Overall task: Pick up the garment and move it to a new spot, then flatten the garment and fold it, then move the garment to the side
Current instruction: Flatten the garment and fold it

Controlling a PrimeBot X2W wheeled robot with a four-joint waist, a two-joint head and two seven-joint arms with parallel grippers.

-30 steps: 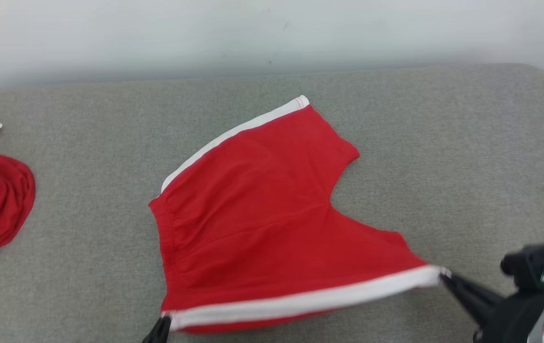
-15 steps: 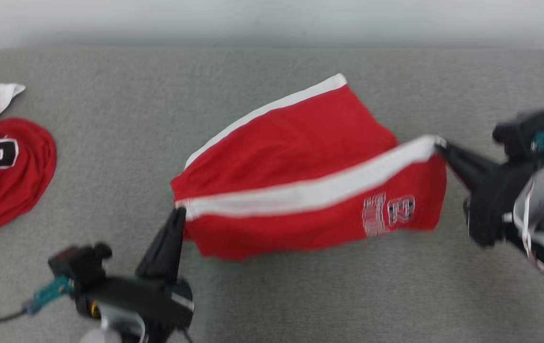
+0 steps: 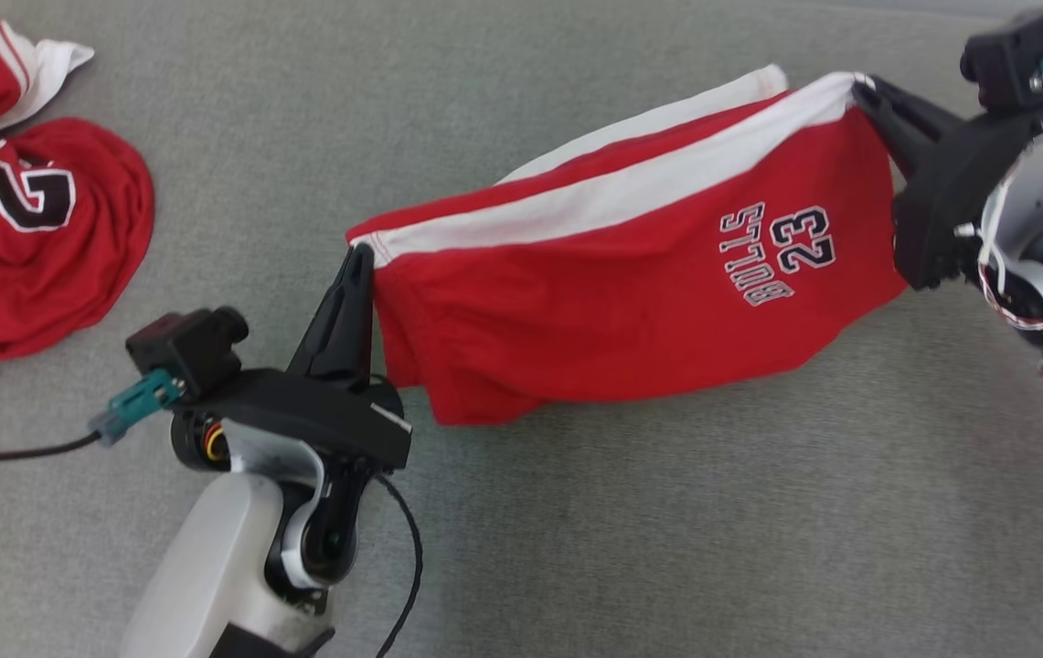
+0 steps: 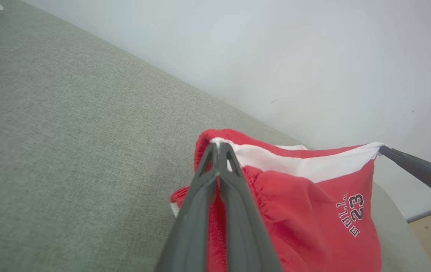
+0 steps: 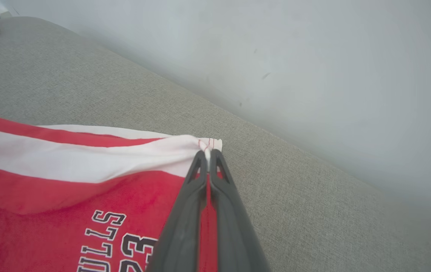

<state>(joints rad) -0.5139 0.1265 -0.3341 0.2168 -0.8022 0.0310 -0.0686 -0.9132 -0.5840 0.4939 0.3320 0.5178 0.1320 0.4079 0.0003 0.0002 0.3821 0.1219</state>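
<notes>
Two corners of the red Bulls shorts point(image 3: 631, 283) are clamped: your left gripper point(image 3: 359, 258) pinches the waistband end, your right gripper point(image 3: 861, 87) the leg hem. The taut striped edge holds them raised over the grey fabric surface point(image 3: 667, 512), probably for folding.

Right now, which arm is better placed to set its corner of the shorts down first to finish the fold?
Left, likely. The right gripper holds its corner of the red shorts nearly over the far white stripe; the left gripper holds its corner over it.
</notes>
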